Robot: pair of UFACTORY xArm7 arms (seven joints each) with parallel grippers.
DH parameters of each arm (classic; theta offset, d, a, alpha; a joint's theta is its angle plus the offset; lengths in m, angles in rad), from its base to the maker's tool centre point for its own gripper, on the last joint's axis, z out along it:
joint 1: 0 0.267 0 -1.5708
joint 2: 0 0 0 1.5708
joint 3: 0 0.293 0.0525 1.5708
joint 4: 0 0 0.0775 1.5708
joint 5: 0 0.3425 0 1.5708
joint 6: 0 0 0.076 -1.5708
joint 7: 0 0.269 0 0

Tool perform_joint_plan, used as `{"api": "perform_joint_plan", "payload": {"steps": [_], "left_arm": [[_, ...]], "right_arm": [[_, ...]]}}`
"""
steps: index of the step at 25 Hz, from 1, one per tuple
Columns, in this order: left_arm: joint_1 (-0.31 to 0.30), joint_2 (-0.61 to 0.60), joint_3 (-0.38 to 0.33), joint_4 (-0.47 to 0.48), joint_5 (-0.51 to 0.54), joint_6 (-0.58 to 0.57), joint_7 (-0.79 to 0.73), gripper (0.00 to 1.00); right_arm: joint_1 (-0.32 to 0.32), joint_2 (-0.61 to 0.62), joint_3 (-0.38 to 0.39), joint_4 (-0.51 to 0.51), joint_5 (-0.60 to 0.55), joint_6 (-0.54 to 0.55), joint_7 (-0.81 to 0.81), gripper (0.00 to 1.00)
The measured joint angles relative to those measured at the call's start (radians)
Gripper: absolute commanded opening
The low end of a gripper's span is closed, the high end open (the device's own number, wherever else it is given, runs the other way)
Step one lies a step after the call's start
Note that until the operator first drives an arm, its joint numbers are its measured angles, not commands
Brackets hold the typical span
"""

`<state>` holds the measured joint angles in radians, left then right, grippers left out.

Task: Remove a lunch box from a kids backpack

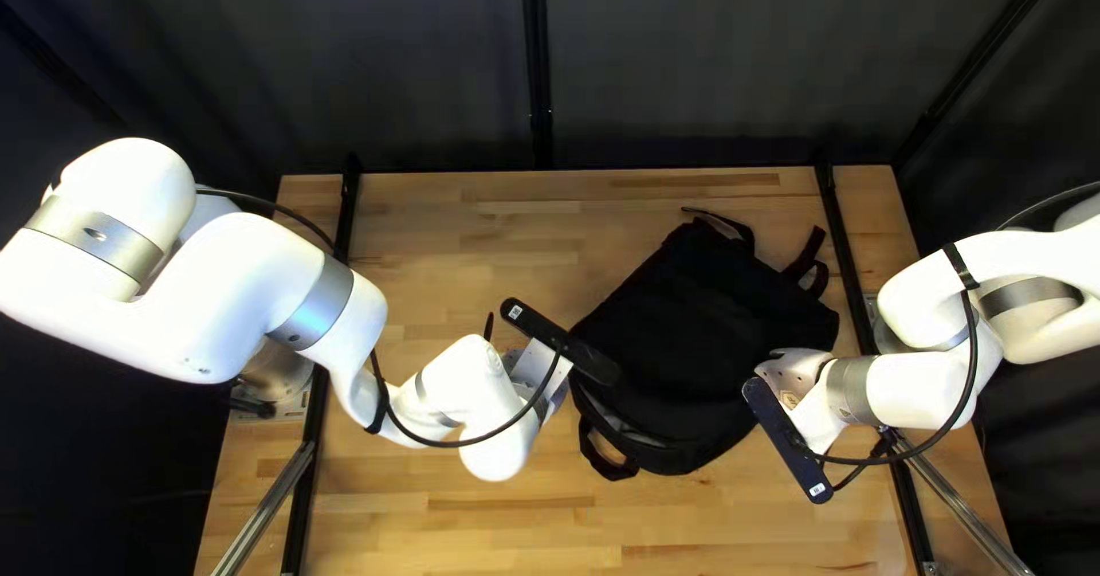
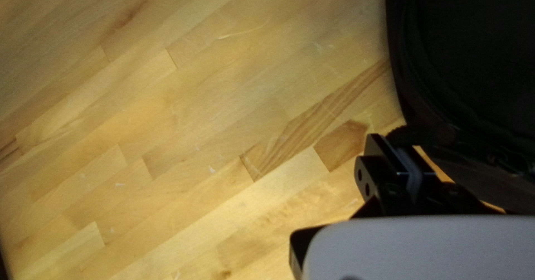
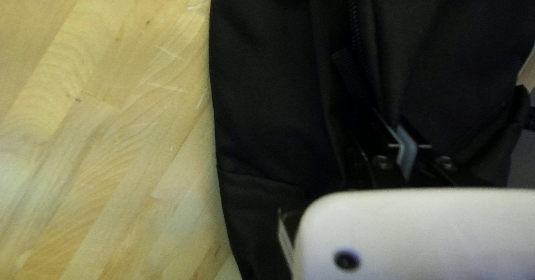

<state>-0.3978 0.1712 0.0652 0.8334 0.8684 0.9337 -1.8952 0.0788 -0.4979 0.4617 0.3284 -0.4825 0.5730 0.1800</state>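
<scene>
The left arm (image 1: 183,324) looms nearest, rounded white shells with brushed grey rings, reaching in beside the bag (image 1: 699,335). Beneath the bag is the bench (image 1: 458,519), pale wood in long strips. The bag lies flat, a soft black slab of matte cloth, rounded at the end by its short loop (image 1: 598,456). The right arm (image 1: 917,393) comes in at the bag's other side. No lunch box shows; it is presumably inside the bag, so opening, reaching in and lifting out seem left to do. Both pairs of jaws are closed: the left at the bag's edge, the right over its cloth; whether either pinches fabric I cannot tell. A fine-toothed zip (image 3: 353,23) runs along the bag.
</scene>
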Motion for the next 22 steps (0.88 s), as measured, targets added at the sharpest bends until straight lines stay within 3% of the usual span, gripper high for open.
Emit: {"api": "perform_joint_plan", "payload": {"steps": [22], "left_arm": [[0.132,-0.020,0.110,-0.040,0.063,-0.153,0.117,0.00]], "right_arm": [[-0.013,0.017,-0.038,-0.010,-0.017,-0.044,-0.053,0.00]]}}
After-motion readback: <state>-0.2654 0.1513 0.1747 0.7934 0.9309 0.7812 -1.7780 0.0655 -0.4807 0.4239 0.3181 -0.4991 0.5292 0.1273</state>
